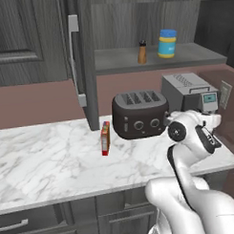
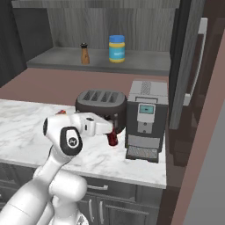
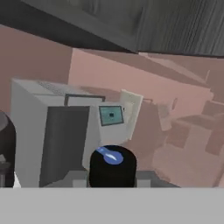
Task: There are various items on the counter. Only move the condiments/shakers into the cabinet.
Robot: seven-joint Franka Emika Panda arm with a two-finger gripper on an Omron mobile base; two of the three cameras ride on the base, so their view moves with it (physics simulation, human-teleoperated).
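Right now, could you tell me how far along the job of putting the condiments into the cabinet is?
Done: the shaker and jar stand on the cabinet shelf. In hand: the pincer is shut on the red bottle by the toaster. Left: shelving that bottle. The red-orange box stays on the counter.

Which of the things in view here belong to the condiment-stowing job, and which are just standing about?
Belong to the job:
- brown shaker, on the cabinet shelf
- blue-lidded jar, on that shelf too
- dark red bottle, on the counter, gripper shut on it

Just standing about:
- red-orange box, upright on the counter
- toaster
- coffee machine
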